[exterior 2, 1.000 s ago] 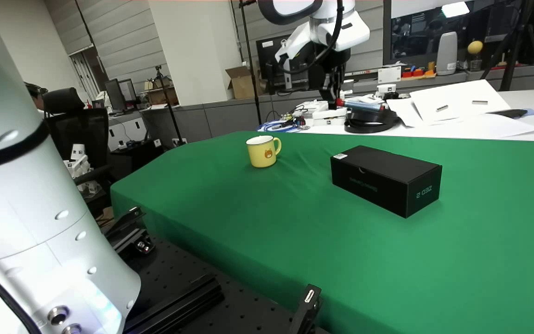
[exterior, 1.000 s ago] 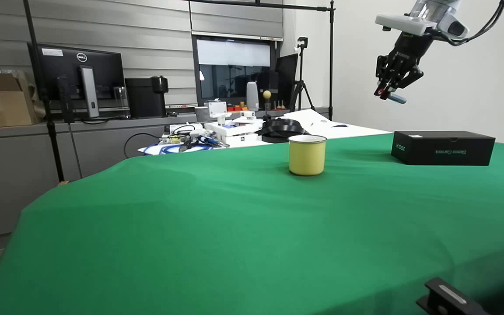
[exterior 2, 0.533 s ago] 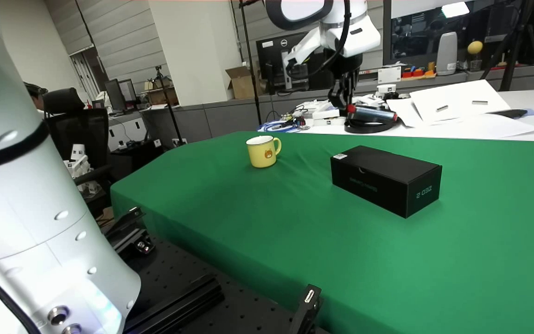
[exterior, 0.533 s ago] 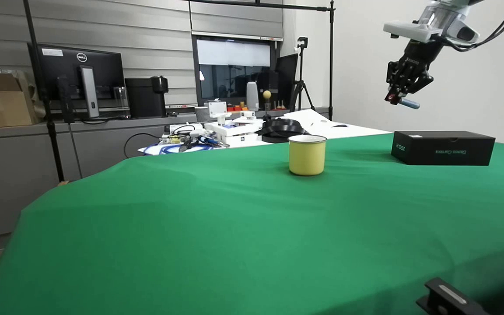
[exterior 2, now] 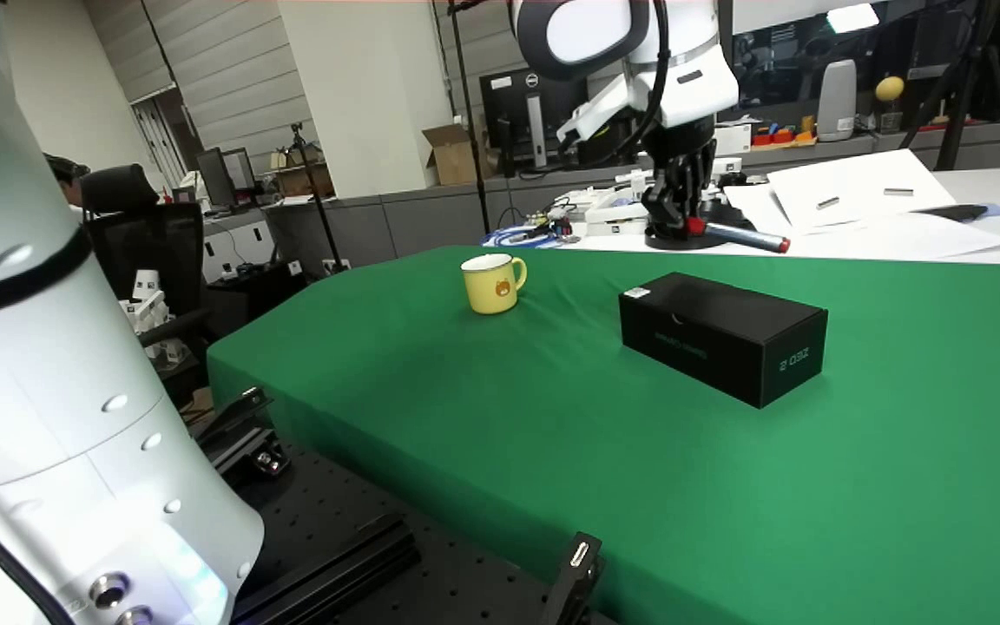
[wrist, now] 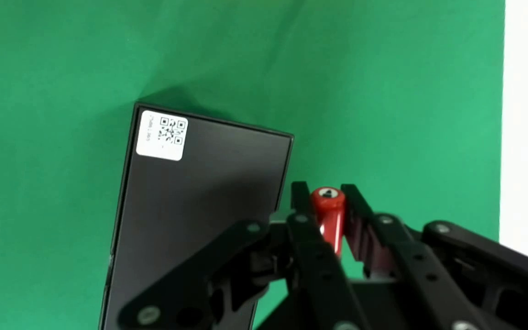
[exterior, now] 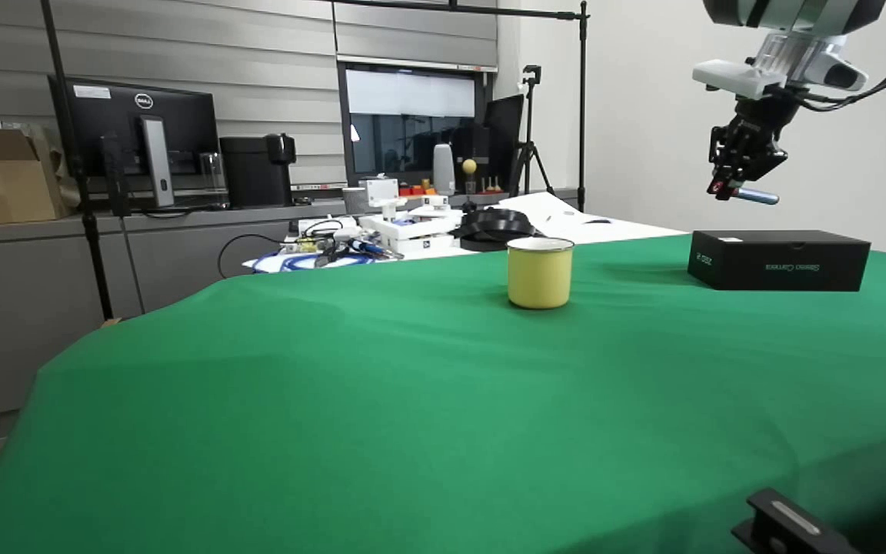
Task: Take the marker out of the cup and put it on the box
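The marker has a blue-grey body and red ends. My gripper point(wrist: 326, 195) is shut on the marker point(wrist: 331, 224) near one red end, which shows between the fingers in the wrist view. The marker's body sticks out sideways from the gripper point(exterior: 722, 187) in both exterior views point(exterior: 757, 196) point(exterior 2: 741, 236). The gripper point(exterior 2: 682, 224) is in the air, higher than the black box point(exterior 2: 721, 325). In the wrist view the fingertips appear beside the long edge of the box point(wrist: 186, 183). The pale yellow cup point(exterior 2: 491, 285) stands upright on the table, apart from the box.
The box and cup stand on a green cloth point(exterior: 412, 400). A white table point(exterior 2: 925, 234) with papers, a black cable coil point(exterior: 493, 225) and white parts lies behind. Black clamps point(exterior 2: 574, 573) sit at the front edge.
In both exterior views my gripper has moved right and down with the marker, closer to the box. The marker's angle has shifted slightly. The cup and the box have not moved.
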Controlling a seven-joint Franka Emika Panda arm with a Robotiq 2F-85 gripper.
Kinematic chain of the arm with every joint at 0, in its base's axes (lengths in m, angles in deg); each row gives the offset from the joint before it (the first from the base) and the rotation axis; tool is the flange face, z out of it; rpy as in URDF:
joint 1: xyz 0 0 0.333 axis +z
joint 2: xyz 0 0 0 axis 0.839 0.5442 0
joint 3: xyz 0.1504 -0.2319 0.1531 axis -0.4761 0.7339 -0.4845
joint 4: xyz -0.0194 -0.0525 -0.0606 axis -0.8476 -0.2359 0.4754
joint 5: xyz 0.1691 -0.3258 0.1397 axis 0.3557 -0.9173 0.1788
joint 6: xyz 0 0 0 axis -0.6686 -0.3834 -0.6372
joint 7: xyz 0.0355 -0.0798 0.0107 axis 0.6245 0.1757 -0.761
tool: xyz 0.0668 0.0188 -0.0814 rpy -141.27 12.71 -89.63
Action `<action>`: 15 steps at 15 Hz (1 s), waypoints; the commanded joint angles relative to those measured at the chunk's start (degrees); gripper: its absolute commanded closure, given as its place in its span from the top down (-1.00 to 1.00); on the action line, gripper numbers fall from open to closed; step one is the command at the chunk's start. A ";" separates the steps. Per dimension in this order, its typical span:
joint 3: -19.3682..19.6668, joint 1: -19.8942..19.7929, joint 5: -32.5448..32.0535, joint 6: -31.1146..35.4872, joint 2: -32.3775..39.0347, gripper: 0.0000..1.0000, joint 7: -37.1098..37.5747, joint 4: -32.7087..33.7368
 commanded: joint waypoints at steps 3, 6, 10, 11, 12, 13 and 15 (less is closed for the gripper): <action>1.97 1.08 -4.89 1.69 2.01 -0.89 8.94 -0.69; 2.26 1.19 -7.14 1.43 2.03 -0.89 11.47 -1.41; 2.18 1.39 -9.63 1.70 1.38 -0.89 14.23 -2.70; 2.16 1.46 -10.10 1.72 1.36 -0.89 14.72 -2.92; 2.07 1.47 -10.55 2.03 1.44 -0.89 15.43 -3.13; 2.03 1.47 -10.85 2.13 1.63 -0.89 16.06 -3.16; 2.30 1.92 -11.97 2.87 1.94 -0.89 18.07 -3.50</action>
